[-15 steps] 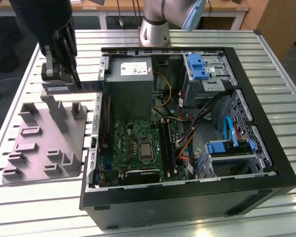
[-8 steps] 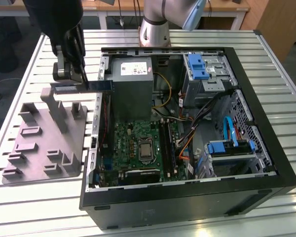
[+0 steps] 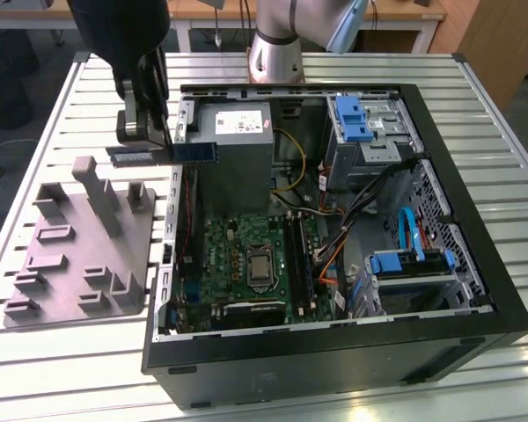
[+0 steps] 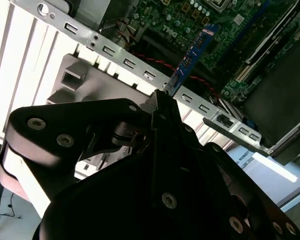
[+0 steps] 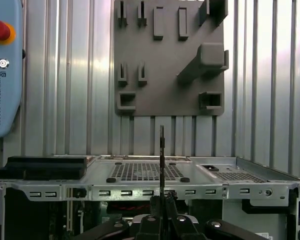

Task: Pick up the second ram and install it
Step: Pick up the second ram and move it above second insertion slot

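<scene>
In the exterior view, the gripper [image 3: 143, 141] hangs in the upper left of the frame, pinched shut on the second ram [image 3: 198, 152]. The stick is in the air, held flat-on, over the gap between the grey fixture block [image 3: 79, 246] and the rim of the computer case [image 3: 475, 290]. Its long axis runs across the frame, with one end poking over the case wall. The memory slots [image 3: 301, 259] on the motherboard [image 3: 246, 255] lie lower and toward the exterior view's right, and they run up and down the frame, so stick and slots look roughly crosswise.

In the second wrist view, the gripper [image 4: 160, 100] clamps the second ram [image 4: 192, 55] near its middle, and one half reaches out from the fingers across the case's metal edge toward the motherboard [image 4: 190, 10].

In the first wrist view, the second ram [image 5: 161, 150] is seen edge-on as a thin dark line rising from the closed gripper [image 5: 162, 200], in line with the grey fixture block [image 5: 170, 60] beyond the case.
</scene>
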Robot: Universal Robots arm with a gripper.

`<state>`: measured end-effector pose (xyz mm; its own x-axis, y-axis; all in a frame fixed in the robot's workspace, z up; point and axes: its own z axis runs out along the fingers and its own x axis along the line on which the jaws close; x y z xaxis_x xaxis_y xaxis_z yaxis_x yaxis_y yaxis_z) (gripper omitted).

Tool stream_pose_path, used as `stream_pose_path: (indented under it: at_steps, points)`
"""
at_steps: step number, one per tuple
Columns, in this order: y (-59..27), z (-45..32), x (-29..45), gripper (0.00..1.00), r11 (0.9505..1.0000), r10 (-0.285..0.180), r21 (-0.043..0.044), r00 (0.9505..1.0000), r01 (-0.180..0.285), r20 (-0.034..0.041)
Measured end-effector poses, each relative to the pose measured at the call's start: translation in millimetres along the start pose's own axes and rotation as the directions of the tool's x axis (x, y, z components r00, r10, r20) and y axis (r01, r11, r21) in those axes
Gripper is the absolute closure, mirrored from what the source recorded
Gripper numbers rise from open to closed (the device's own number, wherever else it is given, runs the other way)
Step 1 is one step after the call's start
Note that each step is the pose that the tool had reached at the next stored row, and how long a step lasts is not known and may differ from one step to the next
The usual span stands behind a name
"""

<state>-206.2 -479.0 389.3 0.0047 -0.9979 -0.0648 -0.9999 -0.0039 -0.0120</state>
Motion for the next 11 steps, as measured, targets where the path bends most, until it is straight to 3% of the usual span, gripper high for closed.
stream_pose_path:
  at_steps: [11]
  points:
    - [-27.3,0.4,0.1,0.86,1.0,0.0,-0.0012,1.0,0.0,0.0]
